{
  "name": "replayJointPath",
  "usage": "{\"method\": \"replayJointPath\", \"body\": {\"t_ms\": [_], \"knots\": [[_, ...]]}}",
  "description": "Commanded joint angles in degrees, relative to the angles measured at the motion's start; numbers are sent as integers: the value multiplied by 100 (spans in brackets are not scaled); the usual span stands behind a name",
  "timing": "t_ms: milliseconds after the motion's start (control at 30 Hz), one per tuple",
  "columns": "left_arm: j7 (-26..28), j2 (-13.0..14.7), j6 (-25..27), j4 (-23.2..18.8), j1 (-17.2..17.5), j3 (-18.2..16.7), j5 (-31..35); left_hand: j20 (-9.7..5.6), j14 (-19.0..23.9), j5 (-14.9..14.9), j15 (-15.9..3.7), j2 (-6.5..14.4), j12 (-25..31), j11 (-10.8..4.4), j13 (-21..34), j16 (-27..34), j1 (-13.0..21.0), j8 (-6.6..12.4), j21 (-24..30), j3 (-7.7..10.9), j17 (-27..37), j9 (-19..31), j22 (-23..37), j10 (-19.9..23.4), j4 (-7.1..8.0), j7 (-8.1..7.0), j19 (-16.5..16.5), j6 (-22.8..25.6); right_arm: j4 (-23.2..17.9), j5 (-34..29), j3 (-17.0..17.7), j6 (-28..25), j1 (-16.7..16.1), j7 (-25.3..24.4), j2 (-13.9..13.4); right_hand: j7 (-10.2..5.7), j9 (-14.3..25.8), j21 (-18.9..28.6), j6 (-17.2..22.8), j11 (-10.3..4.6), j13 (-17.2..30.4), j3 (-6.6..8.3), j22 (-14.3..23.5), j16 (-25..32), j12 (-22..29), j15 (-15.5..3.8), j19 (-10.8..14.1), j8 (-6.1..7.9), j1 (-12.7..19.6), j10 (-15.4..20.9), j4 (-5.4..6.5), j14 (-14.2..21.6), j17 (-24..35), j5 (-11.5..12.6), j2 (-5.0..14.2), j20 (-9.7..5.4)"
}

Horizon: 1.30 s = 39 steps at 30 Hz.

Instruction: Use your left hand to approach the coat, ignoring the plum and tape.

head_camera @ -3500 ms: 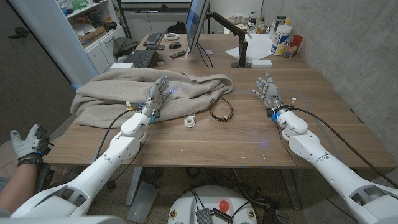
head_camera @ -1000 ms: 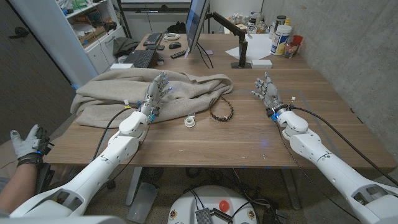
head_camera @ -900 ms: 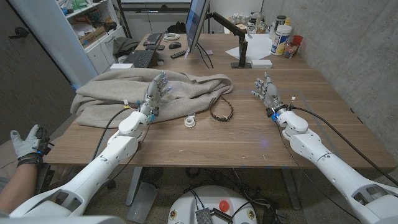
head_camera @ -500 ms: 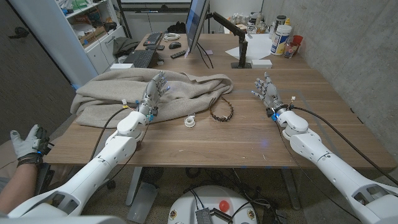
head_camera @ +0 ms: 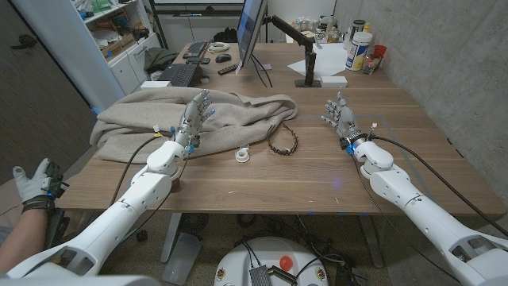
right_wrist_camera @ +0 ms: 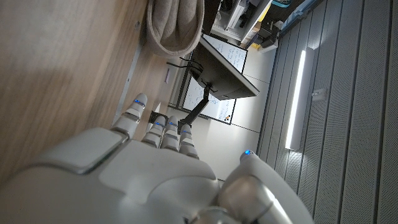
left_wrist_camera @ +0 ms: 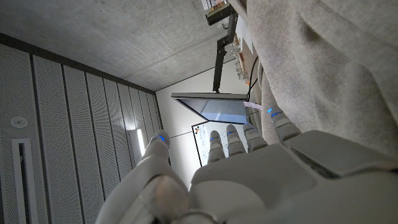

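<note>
A beige coat [head_camera: 151,119] lies crumpled across the table's left half. My left hand [head_camera: 194,116] is over the coat's near middle, fingers spread and pointing away, holding nothing. In the left wrist view the coat's fabric [left_wrist_camera: 323,68] runs right beside my left hand [left_wrist_camera: 249,177]. A small white tape roll [head_camera: 243,155] lies on the bare wood just right of the coat's edge. My right hand [head_camera: 340,116] is over the table's right half, fingers apart and empty. In the right wrist view, my right hand [right_wrist_camera: 143,177] faces the coat's folded end [right_wrist_camera: 177,25].
A dark beaded ring [head_camera: 282,141] lies beside the tape. A monitor [head_camera: 250,32], a keyboard [head_camera: 178,74], a monitor-arm base [head_camera: 308,75] and bottles [head_camera: 359,48] crowd the far edge. A person's gloved hand [head_camera: 36,183] shows at the left, off the table.
My left hand has risen a little over the coat. The right hand, tape and coat have not moved.
</note>
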Motion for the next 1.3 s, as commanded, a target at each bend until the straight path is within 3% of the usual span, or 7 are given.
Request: {"method": "replayJointPath", "body": {"t_ms": [33, 133, 300, 600, 767, 1300], "knots": [[212, 171, 154, -300, 139, -92, 59, -66, -3, 32, -14, 36, 39, 5, 20, 29, 19, 40, -13, 1, 25, 24, 9, 66, -36, -19, 10, 58, 61, 27, 29, 123, -11, 2, 59, -21, 16, 17, 11, 8, 12, -37, 12, 17, 18, -6, -10, 29, 46, -25, 6, -19, -9, 19, 48, -28], [276, 213, 185, -376, 177, -116, 89, -75, -5, 30, -30, 42, 60, -67, 20, 27, 20, 56, -28, 4, 24, 23, 7, 129, -49, -46, 10, 121, 68, 52, 43, 148, -17, 7, 78, -21, 16, 21, 14, 23, 12, -41, 12, 19, 20, -7, 0, 30, 47, -22, 4, -17, -12, 19, 48, -40], [412, 325, 295, -564, 238, -154, 176, -110, -6, 31, -36, 46, 66, -56, 19, 26, 21, 54, -41, 6, 23, 23, 6, 151, -57, -46, 1, 132, 84, 72, 58, 186, -24, 7, 101, -16, 16, 30, 17, 12, 11, -43, 8, 4, 13, 31, 25, 31, 58, -45, -1, -62, -24, 22, 63, 32], [634, 424, 459, -755, 267, -154, 369, -311, -193, 32, -29, 59, 48, -26, 17, -36, 29, 60, -92, 12, 19, 20, 2, 131, -89, -38, -58, 212, 103, 48, 63, 246, -26, -12, 117, -15, 15, -13, 39, 31, 7, -51, 2, -12, -1, 8, -93, 38, 74, -87, -11, -124, -46, 25, 79, -84], [669, 450, 501, -806, 277, -155, 414, -317, -211, 33, -24, 64, 41, -15, 17, -35, 32, 63, -99, 14, 18, 19, 2, 118, -97, -40, -64, 239, 95, 50, 64, 235, -28, -13, 112, -15, 15, -23, 43, 45, 3, -58, -2, -21, -17, 7, -132, 38, 82, -135, -16, -161, -59, 26, 85, -179], [907, 640, 734, -1156, 383, -244, 597, -310, -245, 34, -23, 74, 40, -21, 16, -30, 37, 53, -126, 18, 16, 17, 0, 127, -115, -57, -104, 256, 86, 9, 45, 237, -22, -3, 87, -32, 14, -48, 33, 12, -4, -85, -6, -34, -26, 4, -250, 30, 81, -188, -23, -241, -82, 24, 81, -177]]}}
